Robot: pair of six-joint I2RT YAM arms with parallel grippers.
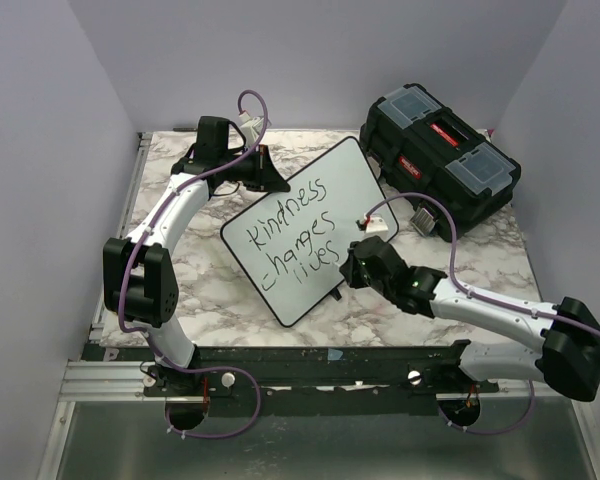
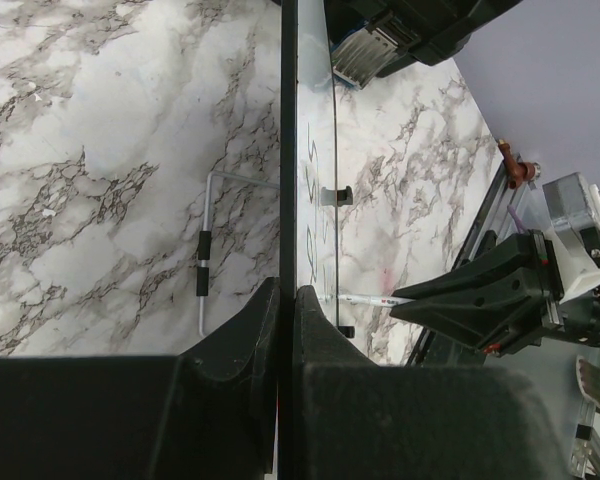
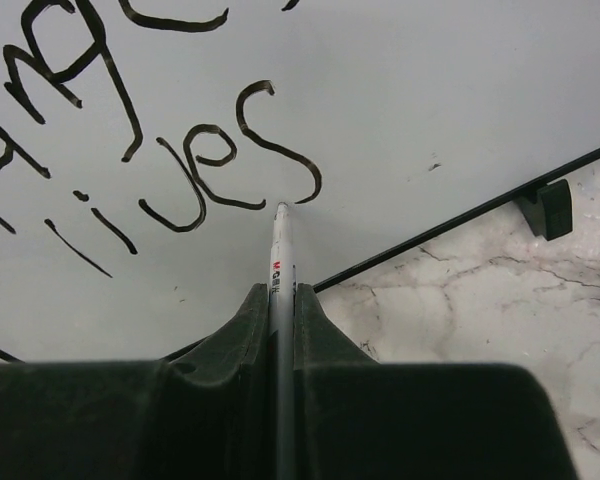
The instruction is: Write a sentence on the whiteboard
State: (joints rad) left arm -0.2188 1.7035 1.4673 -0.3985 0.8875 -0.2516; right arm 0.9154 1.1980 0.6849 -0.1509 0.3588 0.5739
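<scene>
two clamped end effectors: left [image 2: 287, 292] on whiteboard [image 1: 355, 180], right [image 3: 279, 295] on marker [image 3: 278, 240].

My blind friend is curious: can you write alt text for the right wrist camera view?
Two black fingers pinch a slim white marker pen, its tip at the last letter of black handwritten "lives" on a glossy white board with a thin black frame. Grey-veined marble tabletop shows at lower right.

The top camera looks down from above the near edge on the whole bench [image 1: 230, 300], whiteboard [image 1: 305, 230] at its middle. The left wrist camera sights close along the left pincer [image 2: 286, 292], edge-on to the board. The right wrist camera faces its lettered side past the right pincer [image 3: 277, 290] and marker [image 3: 278, 235], very near. All three share the whiteboard.
</scene>
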